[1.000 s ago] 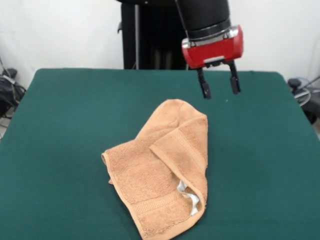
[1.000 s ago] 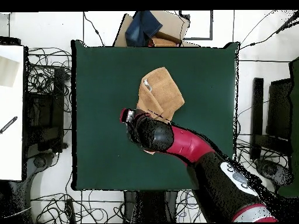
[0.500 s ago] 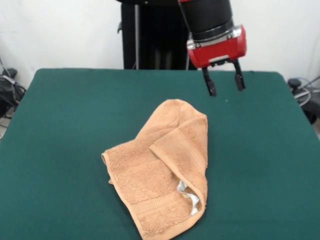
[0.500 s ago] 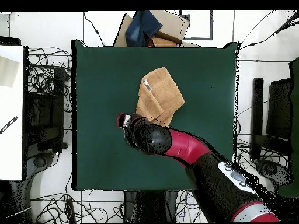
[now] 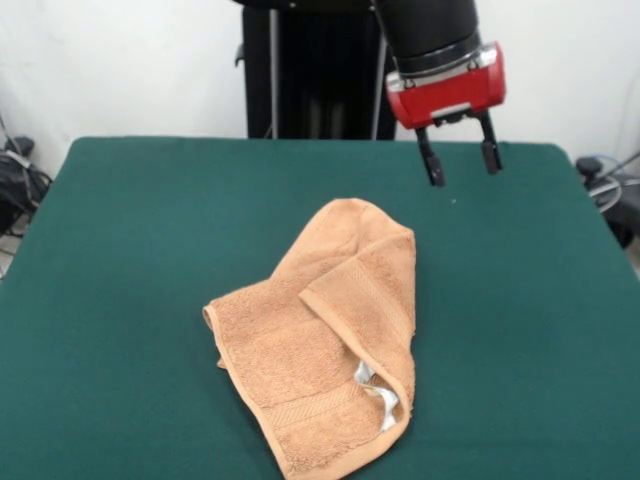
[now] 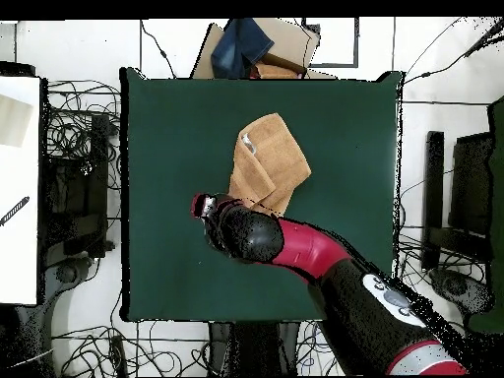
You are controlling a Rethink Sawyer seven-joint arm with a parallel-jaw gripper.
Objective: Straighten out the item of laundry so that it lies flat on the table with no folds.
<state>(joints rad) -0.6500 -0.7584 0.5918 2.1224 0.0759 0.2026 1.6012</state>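
Note:
The item of laundry (image 5: 330,350) is an orange-tan terry towel lying crumpled on the green table (image 5: 130,250), with one long side folded over the rest and a small white label (image 5: 380,395) showing near its front end. In the overhead view the towel (image 6: 268,162) lies in the upper middle of the table (image 6: 167,128). My gripper (image 5: 460,165) hangs open and empty in the air, above the table and up and to the right of the towel's far rounded end. From overhead the arm's wrist (image 6: 236,226) covers the gripper and the towel's lower edge.
A cardboard box with blue cloth (image 6: 251,47) sits just past the table's top edge in the overhead view. Cables and equipment (image 6: 74,187) surround the table on the floor. A white surface (image 6: 20,187) stands at the left.
The gripper has drifted up and to the right in the front view, away from the towel's far end. It stays open. The towel has not moved.

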